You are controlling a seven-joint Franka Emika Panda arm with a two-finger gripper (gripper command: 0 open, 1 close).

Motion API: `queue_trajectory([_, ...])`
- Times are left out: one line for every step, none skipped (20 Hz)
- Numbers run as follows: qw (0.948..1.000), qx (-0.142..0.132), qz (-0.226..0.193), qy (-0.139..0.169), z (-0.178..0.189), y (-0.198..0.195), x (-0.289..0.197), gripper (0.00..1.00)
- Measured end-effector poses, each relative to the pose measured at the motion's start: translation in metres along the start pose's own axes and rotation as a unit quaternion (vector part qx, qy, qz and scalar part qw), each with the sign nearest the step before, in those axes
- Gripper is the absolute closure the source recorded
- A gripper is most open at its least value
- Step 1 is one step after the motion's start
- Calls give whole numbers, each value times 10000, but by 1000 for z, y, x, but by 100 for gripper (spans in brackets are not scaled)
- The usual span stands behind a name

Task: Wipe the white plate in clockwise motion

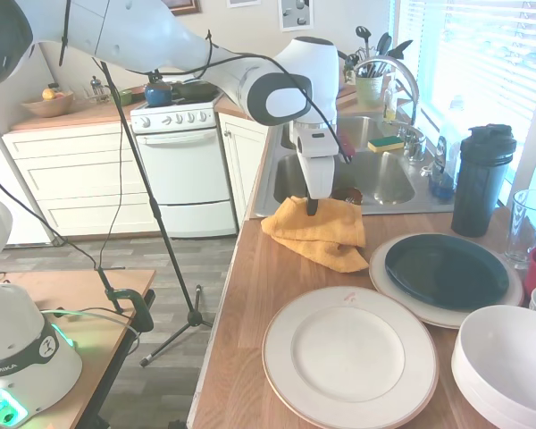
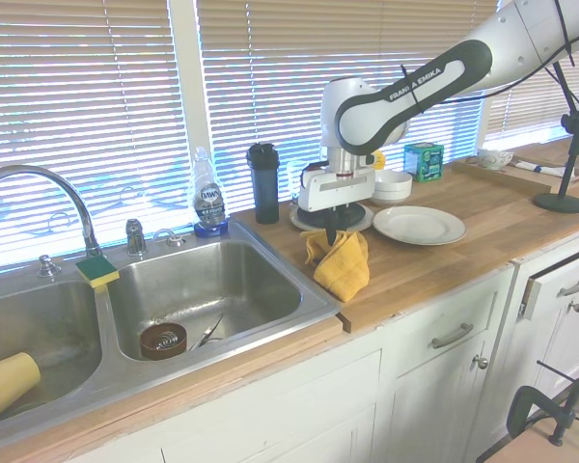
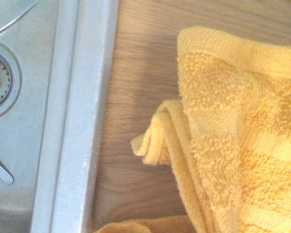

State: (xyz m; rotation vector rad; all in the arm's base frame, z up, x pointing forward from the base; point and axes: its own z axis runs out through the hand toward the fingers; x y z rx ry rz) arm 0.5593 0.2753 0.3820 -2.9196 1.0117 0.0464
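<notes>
One white plate (image 1: pixel 349 356) with a thin brown rim lies flat on the wooden table (image 1: pixel 250 295), near its front edge. Just beside it, a dark green plate (image 1: pixel 446 271) rests on another pale plate. Close to the white plate, next to the steel sink (image 2: pixel 203 289), the pincer (image 1: pixel 313 206) points down, pinching a crumpled yellow cloth (image 1: pixel 322 232) that lies bunched on the table.

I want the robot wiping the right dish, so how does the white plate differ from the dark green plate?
The white plate is cream with a thin brown rim line; the dark green plate is dark all over. The white plate lies bare on the counter; the dark green plate sits stacked on another pale plate. Both are round.
</notes>
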Motion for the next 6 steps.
queue_trajectory([10000, 11, -1, 9, -2, 0, 0, 0])
queue_trajectory([10000, 20, -3, 17, -5, 1, -1, 0])
queue_trajectory([10000, 27, -5, 27, -9, 1, -1, 0])
queue_trajectory([10000, 35, -6, 39, -13, 2, -2, 0])
queue_trajectory([10000, 54, -3, 56, -19, 3, -2, 0])
queue_trajectory([9999, 86, 2, 82, -26, 4, -2, 0])
